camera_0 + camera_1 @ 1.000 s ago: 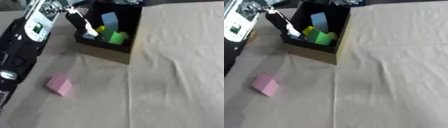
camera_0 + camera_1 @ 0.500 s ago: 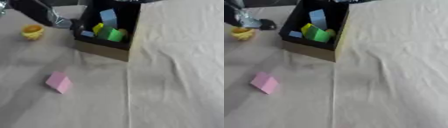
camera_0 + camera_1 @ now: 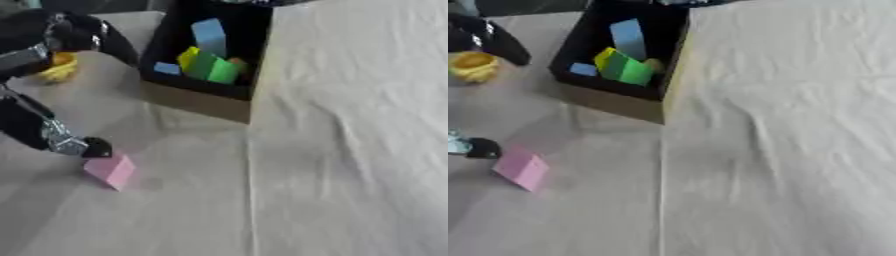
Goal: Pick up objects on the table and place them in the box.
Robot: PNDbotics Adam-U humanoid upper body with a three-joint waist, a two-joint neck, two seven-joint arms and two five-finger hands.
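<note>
A pink block (image 3: 109, 170) lies on the cloth-covered table at the lower left. My left hand (image 3: 54, 136) comes in from the left edge, and one dark fingertip (image 3: 94, 147) touches or nearly touches the block's upper left corner; the fingers look curved, holding nothing. Another black part of the arm (image 3: 77, 35) sits higher up, beside a yellow cup-like thing (image 3: 472, 66). The box (image 3: 197, 102), black inside with cardboard walls, stands at top centre. It holds a tall blue block (image 3: 210, 34), a green block (image 3: 214, 70), a yellow piece (image 3: 186, 57) and a small blue piece (image 3: 166, 68). My right hand shows in no view.
A beige wrinkled cloth (image 3: 350, 150) covers the table, with a seam running down from the box's front corner. The wide stretch right of the box carries only cloth folds.
My left hand has come away from the box and down to the left, and a fingertip now sits at the pink block. The view has also shifted a little.
</note>
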